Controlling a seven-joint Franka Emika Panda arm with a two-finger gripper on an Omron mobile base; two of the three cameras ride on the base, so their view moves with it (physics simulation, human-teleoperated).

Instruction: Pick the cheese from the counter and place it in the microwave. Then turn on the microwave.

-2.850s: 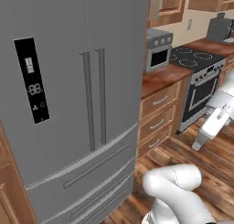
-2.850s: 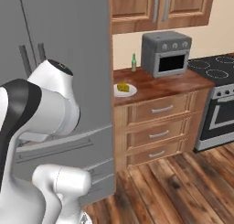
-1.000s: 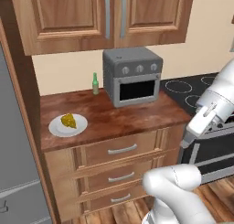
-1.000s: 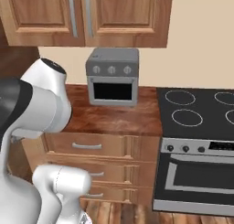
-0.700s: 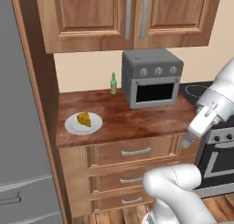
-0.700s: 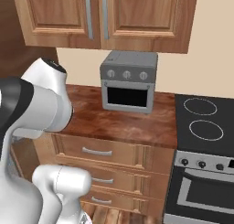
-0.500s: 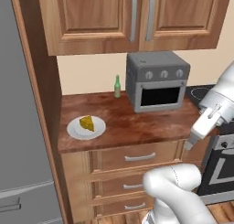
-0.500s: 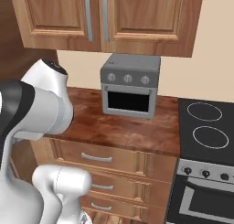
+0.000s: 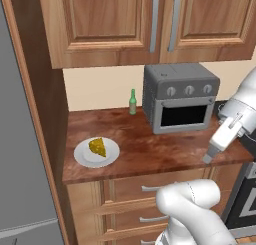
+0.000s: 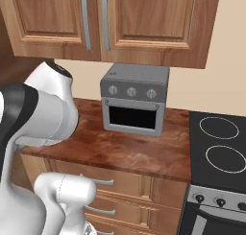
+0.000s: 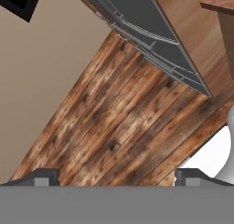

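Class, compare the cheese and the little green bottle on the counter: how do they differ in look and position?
The cheese is a yellow-orange wedge; the bottle is green and slender. The cheese lies on a white plate near the front edge; the bottle stands upright at the back wall beside the toaster oven. Both sit on the counter.

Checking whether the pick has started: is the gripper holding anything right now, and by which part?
Nothing is held. The gripper has its jaws wide apart over bare floor, and the cheese sits on its plate.
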